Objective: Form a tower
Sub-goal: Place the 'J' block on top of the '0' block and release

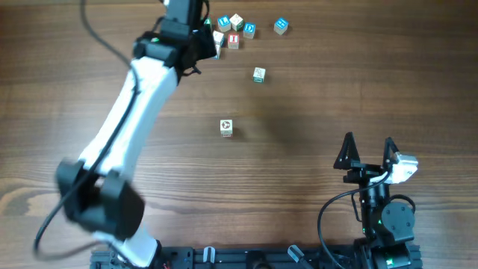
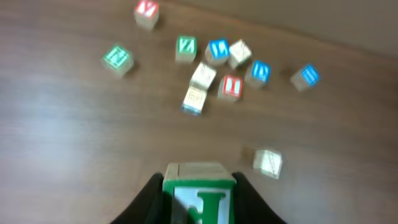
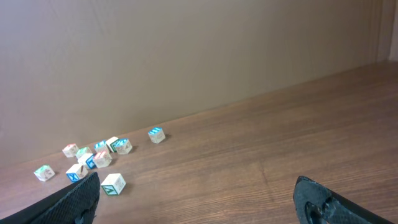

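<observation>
My left gripper (image 2: 199, 182) is shut on a pale wooden cube (image 2: 199, 190) with a green letter on a white face; the black fingers press both its sides. In the overhead view that gripper (image 1: 202, 33) sits at the far edge beside a cluster of loose cubes (image 1: 235, 33). The tower stands mid-table, seen from above; the other cubes on the table lie singly. A single pale cube (image 1: 225, 127) lies farther back. At the front right my right gripper (image 1: 368, 146) stands open and holds nothing, its jaws wide apart (image 3: 196, 182).
The left wrist view shows several loose cubes with red, green and blue letters (image 2: 217, 50) ahead of the held cube, and a pale one (image 2: 268, 163) lying nearer on the right. A blue cube (image 1: 280, 26) lies at the far right of the cluster. The left arm (image 1: 127, 127) spans the table's left half.
</observation>
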Robot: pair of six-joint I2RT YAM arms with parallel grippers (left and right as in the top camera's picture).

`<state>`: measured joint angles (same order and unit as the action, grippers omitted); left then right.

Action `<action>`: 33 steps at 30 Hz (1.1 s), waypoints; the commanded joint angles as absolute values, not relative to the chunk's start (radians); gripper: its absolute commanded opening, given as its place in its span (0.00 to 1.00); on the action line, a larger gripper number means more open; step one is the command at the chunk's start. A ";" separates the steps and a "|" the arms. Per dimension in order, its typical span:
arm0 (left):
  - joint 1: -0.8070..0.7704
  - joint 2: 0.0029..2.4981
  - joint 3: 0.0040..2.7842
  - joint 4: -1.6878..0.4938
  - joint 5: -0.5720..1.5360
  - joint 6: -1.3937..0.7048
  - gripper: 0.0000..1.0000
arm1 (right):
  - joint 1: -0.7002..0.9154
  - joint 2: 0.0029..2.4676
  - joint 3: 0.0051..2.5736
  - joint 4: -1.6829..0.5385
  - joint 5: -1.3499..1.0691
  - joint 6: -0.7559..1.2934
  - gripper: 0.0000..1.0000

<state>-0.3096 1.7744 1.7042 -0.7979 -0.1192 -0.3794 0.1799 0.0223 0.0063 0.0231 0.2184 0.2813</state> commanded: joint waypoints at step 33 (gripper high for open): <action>-0.559 1.775 1.201 -0.698 -0.128 -0.584 0.31 | 0.176 0.016 0.005 0.028 0.229 0.265 1.00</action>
